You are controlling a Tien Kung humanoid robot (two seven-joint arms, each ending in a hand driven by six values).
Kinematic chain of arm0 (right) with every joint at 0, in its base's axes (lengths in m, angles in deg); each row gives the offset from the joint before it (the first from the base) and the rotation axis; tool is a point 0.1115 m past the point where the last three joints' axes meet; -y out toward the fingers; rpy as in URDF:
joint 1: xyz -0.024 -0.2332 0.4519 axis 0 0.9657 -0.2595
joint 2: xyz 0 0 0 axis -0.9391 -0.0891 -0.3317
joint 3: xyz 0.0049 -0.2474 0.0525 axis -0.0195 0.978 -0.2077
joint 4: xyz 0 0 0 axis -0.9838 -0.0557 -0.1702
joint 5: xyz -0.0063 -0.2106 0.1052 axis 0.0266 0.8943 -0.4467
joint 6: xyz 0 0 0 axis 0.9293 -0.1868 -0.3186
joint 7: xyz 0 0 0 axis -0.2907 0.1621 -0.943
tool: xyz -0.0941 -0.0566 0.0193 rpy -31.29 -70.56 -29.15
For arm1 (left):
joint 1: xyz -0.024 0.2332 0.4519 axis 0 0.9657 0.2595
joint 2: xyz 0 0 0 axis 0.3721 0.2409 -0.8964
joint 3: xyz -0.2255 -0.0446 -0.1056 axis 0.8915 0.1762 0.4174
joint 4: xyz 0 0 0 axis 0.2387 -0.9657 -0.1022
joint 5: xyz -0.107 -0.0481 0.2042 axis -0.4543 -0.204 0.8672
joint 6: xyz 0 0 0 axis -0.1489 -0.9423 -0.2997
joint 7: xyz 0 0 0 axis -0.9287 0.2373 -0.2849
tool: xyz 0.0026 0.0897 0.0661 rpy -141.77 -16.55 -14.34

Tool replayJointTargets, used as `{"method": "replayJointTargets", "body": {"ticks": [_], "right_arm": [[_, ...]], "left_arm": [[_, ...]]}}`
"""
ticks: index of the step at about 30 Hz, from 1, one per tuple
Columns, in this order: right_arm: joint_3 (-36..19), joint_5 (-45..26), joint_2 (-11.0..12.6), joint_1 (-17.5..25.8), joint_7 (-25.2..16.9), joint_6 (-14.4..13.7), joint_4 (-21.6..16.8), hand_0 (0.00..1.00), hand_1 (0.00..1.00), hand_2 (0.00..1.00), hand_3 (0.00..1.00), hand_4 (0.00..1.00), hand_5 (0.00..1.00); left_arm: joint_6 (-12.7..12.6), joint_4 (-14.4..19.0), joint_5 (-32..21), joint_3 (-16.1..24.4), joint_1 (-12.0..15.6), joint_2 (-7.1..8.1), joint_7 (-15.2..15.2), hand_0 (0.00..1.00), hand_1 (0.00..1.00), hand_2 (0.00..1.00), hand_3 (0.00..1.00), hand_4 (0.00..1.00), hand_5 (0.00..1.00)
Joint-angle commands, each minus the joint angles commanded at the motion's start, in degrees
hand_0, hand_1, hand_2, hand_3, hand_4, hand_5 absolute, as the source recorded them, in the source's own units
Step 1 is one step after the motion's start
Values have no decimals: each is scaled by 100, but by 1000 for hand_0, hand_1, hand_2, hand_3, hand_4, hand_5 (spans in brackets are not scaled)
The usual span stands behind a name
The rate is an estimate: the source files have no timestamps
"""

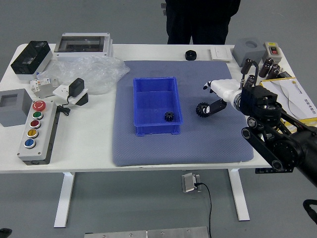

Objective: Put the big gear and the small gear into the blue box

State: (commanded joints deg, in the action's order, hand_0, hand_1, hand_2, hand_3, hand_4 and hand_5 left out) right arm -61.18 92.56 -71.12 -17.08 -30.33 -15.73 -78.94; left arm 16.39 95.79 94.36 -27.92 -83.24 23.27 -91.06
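Right robot hand (226, 90) is hanging over the mat (183, 148), fingers (210, 86) spread, gripping nothing that I'm seeing, and its thumb is reaching right to the big gear (201, 110)! That gear is sitting on the mat, just right of the blue box (148, 110). Inside, the small gear (169, 116) is lying near the right wall, so we're looking at half the job done, by my reckoning; the big one is needing a grasp, a lift over that side wall and a release. Nothing is standing between gear and box but the wall itself. Beyond, a black disc (190, 55) is resting by the mat's far edge, a person (200, 22) is standing behind the counter (94, 153), and dark cylinders (266, 67) and a yellow carton (276, 106) are crowding the right side, behind the working arm (277, 134).
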Motion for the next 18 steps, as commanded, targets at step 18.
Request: {"method": "replayJointTargets", "body": {"ticks": [18], "right_arm": [[203,68,-321,-195,-49,-90,549,723,679,781,828,820,394]], "left_arm": [[7,0,34,4,-10,-13,-9,827,789,784,744,646,358]]}}
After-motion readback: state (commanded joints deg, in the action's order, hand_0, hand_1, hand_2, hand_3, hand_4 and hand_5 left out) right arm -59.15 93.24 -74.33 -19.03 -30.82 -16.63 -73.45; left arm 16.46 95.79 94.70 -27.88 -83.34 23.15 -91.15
